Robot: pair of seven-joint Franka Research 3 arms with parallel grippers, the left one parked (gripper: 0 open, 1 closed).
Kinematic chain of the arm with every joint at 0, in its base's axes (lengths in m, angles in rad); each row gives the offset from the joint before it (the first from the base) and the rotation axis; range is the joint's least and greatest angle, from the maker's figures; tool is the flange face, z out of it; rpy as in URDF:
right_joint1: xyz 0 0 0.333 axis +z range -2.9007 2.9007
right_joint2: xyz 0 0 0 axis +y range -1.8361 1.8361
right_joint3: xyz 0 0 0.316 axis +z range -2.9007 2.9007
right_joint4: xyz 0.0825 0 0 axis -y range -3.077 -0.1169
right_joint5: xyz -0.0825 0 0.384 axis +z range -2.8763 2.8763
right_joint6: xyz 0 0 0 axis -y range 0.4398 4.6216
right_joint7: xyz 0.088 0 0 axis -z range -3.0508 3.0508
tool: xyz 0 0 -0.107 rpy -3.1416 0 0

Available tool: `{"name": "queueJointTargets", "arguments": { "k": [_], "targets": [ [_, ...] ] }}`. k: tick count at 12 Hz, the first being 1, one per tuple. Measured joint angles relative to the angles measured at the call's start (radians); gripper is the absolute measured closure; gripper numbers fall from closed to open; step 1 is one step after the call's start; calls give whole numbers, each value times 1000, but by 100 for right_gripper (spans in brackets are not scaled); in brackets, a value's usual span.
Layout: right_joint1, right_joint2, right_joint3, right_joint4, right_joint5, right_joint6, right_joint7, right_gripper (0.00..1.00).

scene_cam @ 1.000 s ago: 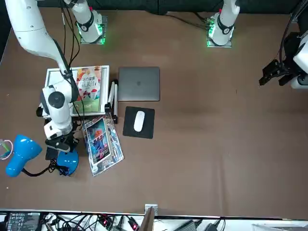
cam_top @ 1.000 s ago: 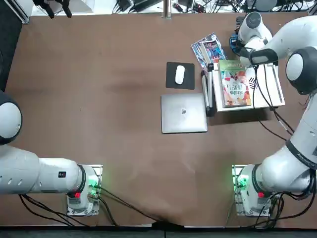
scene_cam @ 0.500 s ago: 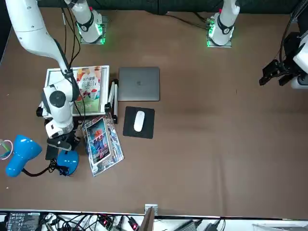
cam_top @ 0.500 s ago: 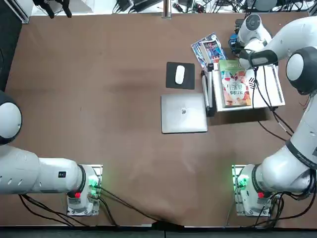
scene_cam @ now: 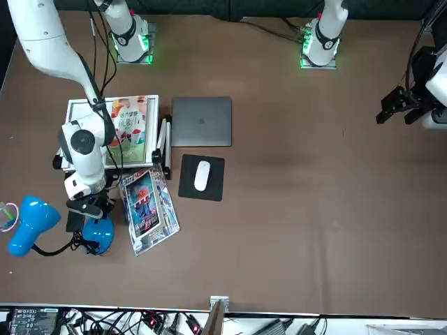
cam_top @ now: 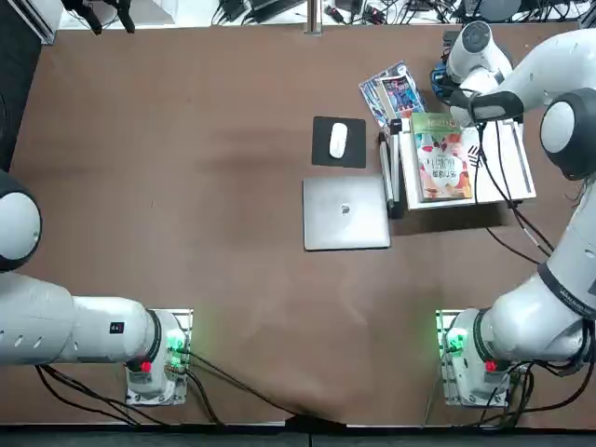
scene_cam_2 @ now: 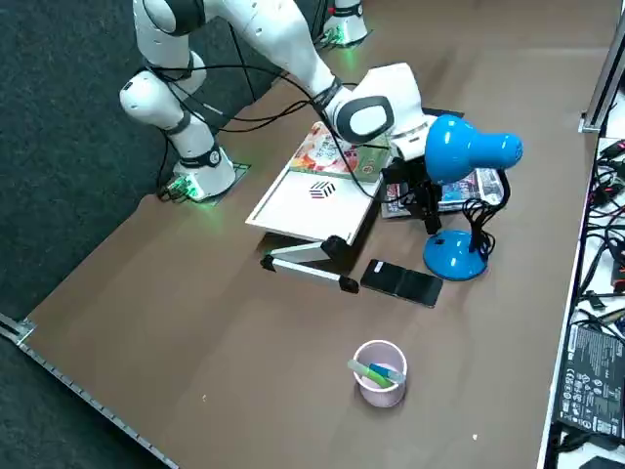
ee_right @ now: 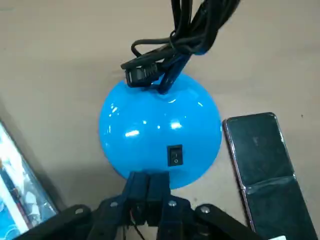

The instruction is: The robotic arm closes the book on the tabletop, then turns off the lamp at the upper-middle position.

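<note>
Here, pens stand in the pink-rimmed cup [scene_cam_2: 380, 391], while the right gripper's [ee_right: 149, 175] jaws, pressed together, overlap the lamp's base [ee_right: 160, 130].

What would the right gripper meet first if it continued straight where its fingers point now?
Probably the blue base of the lamp, near its switch; how much gap remains before the right gripper is unclear.

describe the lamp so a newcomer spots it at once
On the brown tabletop, find the white stand holding the book. Beside it, under the right gripper, sits the lamp: bright-blue disc base, black neck, unlike the flat dark phone.
</note>
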Motion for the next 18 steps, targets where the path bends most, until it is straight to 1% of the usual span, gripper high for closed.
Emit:
{"name": "queueJointTargets", "arguments": {
  "k": [3,4,6,8,9,12,14,16,17,18],
  "targets": [
    [0,-16,10,-5,0,-30,0,99],
    [0,-23,20,-6,0,-51,0,99],
    [0,-42,52,-6,0,-114,0,99],
    [0,-66,87,-6,0,-167,2,96],
    [0,-79,101,-6,3,-188,5,93],
    [0,-123,141,-6,22,-260,6,61],
    [0,-150,171,-6,27,-310,6,37],
    [0,-171,213,-6,29,-381,-11,14],
    [0,-183,231,-6,49,-417,-16,2],
    [0,-220,252,-6,142,-457,-60,0]
  ]
}}
